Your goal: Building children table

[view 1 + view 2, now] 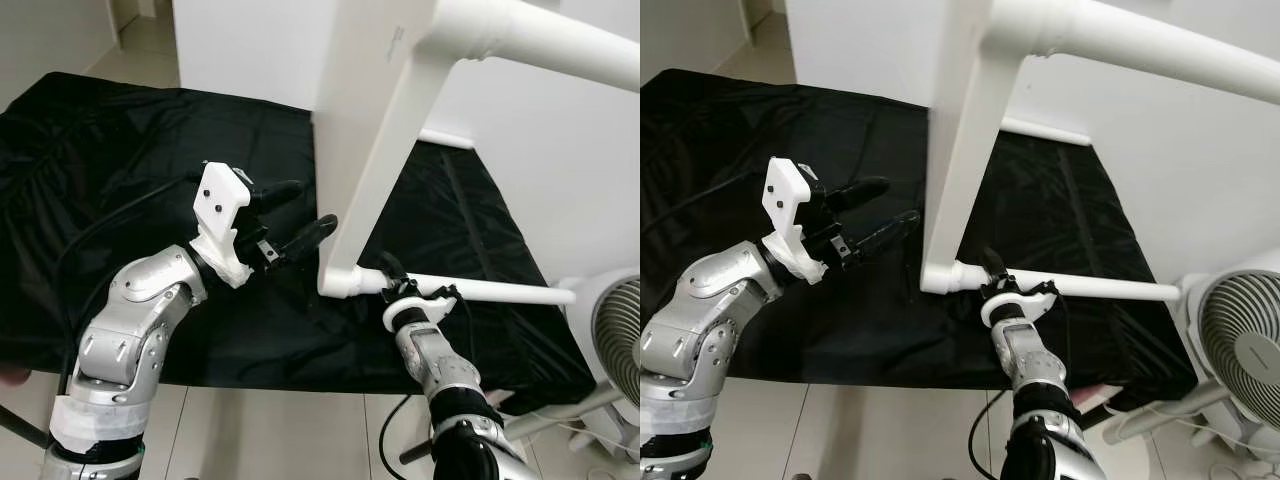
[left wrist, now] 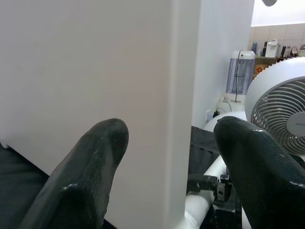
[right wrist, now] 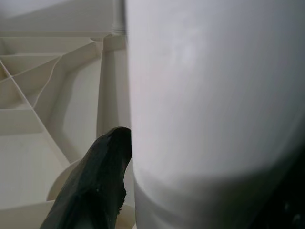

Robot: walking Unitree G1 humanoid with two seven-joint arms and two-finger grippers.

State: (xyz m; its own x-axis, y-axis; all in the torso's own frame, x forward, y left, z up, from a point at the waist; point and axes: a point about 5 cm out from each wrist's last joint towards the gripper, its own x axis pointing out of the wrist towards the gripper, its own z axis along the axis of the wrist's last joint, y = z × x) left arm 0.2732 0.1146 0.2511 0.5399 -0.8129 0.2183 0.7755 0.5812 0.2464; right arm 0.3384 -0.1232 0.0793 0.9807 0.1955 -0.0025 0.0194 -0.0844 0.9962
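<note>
The left gripper (image 1: 296,214) hangs just left of the white tabletop (image 1: 375,130), its two black fingers spread wide and holding nothing; in the left wrist view the panel's edge stands just ahead of the gap between them. The tabletop stands on edge on the black sheet (image 1: 100,170), tilted, its long axis running up and away from the robot. At the tabletop's lower corner a round white table leg (image 1: 480,290) sits in its socket and runs out to the right, low over the sheet. The right gripper (image 1: 392,272) is at that leg's socket end, right against the corner; the right wrist view shows one black finger pressed beside the leg, so it appears closed on it. The right arm is the nearer one to the joint. A second leg (image 1: 560,40) juts from the upper corner. Right of the tabletop, off the sheet, stands a white fan (image 1: 610,340), close to the leg's free end
</note>
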